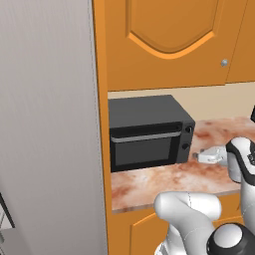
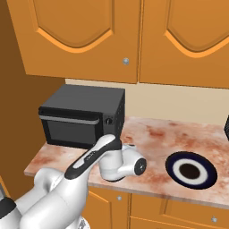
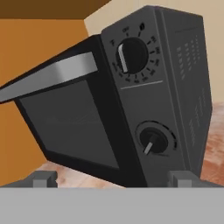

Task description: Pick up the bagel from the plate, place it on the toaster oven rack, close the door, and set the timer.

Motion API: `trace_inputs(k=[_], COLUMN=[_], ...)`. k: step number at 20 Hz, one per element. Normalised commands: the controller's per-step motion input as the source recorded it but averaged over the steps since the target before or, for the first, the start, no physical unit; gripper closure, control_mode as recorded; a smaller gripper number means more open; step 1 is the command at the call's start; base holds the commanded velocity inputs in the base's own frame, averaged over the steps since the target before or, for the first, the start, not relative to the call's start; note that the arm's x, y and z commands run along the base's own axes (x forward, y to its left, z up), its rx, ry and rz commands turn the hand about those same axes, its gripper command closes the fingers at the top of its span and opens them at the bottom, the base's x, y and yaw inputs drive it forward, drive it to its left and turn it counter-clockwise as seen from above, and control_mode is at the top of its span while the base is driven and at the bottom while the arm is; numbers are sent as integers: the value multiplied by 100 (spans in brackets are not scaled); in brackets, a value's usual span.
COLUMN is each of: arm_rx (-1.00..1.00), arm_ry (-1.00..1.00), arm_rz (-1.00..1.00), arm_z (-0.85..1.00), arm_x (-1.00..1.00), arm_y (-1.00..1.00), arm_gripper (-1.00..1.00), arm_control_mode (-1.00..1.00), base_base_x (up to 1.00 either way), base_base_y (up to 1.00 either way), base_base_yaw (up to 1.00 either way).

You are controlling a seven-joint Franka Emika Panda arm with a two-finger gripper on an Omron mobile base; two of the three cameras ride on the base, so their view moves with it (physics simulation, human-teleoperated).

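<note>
No bagel lies on the white, navy-ringed plate (image 2: 175, 163) on the counter, to the right of my arm. The black toaster oven (image 1: 149, 130) (image 2: 82, 115) stands at the counter's left end. Its door (image 3: 74, 127) (image 1: 144, 149) is shut, with the grey bar handle (image 3: 52, 76) across the top, so the rack is hidden behind it. My gripper (image 3: 113, 179) (image 1: 198, 156) is open and empty. It hovers low over the counter, close to the oven's front right corner and facing the two knobs (image 3: 131, 54), far from the plate.
Orange wall cabinets (image 2: 85, 36) hang above the oven. A tall grey panel (image 1: 50, 124) and an orange side wall close off the left. Marbled counter (image 2: 156, 134) runs between the oven and the plate. A dark object (image 2: 226, 129) sits at the far right edge.
</note>
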Motion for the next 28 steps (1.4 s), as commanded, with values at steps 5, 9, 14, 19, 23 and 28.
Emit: trace_inputs(k=[5, 9, 14, 19, 23, 28], arm_rx=[0, 1, 6, 13, 18, 17], arm_ry=[-1, 12, 16, 7, 7, 19], arm_rz=[0, -1, -1, -5, -11, -11], arm_z=[2, 4, 1, 0, 0, 0], arm_x=[24, 38, 16, 0, 0, -3], arm_y=[2, 1, 0, -3, 0, 0], arm_gripper=[-100, -100, -100, -100, -100, -100], arm_control_mode=[-100, -100, -100, -100, -100, -100], base_base_x=[0, 0, 0, 0, 0, 0], base_base_y=[0, 0, 0, 0, 0, 0], base_base_yaw=[0, 0, 0, 0, 0, 0])
